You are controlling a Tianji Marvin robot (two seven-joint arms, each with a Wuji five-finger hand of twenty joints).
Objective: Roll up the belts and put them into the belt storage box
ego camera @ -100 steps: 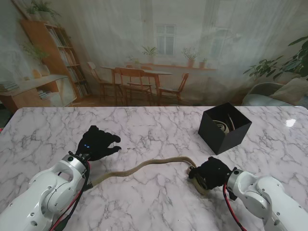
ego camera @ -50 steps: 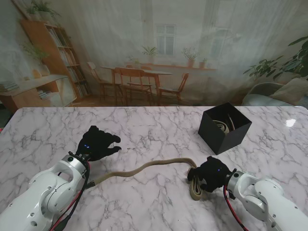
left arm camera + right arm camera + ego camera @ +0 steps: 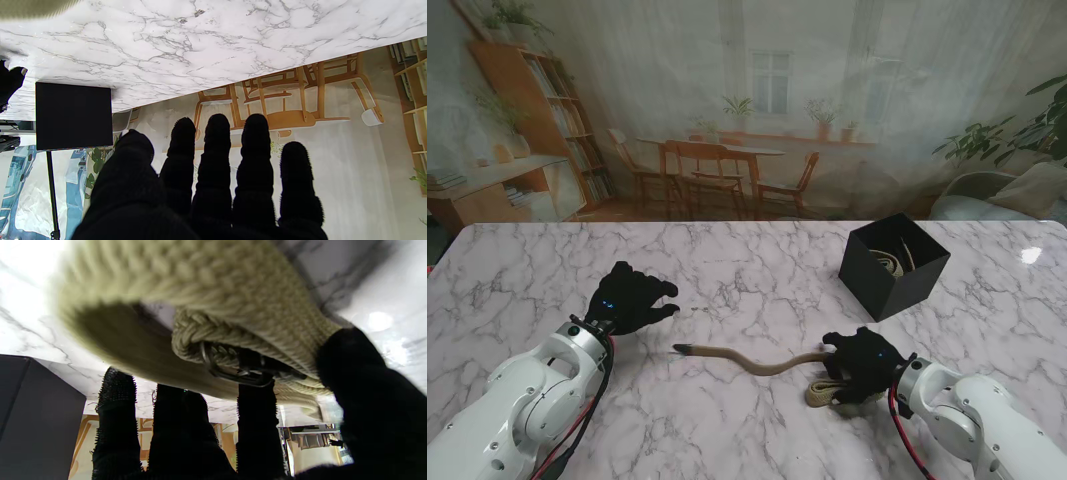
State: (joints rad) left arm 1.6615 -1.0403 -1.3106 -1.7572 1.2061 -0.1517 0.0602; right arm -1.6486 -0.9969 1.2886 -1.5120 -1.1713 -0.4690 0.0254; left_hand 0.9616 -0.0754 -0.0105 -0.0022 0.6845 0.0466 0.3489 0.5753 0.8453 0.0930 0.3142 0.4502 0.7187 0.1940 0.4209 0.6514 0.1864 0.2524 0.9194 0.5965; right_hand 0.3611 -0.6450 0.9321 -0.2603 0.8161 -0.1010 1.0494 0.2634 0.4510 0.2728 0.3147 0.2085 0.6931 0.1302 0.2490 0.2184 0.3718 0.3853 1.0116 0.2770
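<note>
A tan woven belt (image 3: 757, 364) lies on the marble table, its dark tip toward my left and its folded buckle end under my right hand (image 3: 859, 366). That hand is shut on the belt (image 3: 233, 306); the right wrist view shows the braided fold and metal buckle (image 3: 240, 371) pinched between thumb and fingers. The black belt storage box (image 3: 893, 264) stands farther from me on the right, with another coiled belt (image 3: 889, 262) inside. My left hand (image 3: 632, 298) hovers over the table's left side, fingers (image 3: 217, 156) spread, holding nothing.
The box's dark side (image 3: 73, 116) shows in the left wrist view, and a dark wall of it (image 3: 33, 413) in the right wrist view. The marble table (image 3: 757, 270) stretches wide between both arms; its far edge meets a printed room backdrop.
The belt's free end has slid right, away from my left arm, and now lies shorter, still in a wavy curve. My right hand has shifted slightly left, folding more belt beneath it. The left hand is unchanged.
</note>
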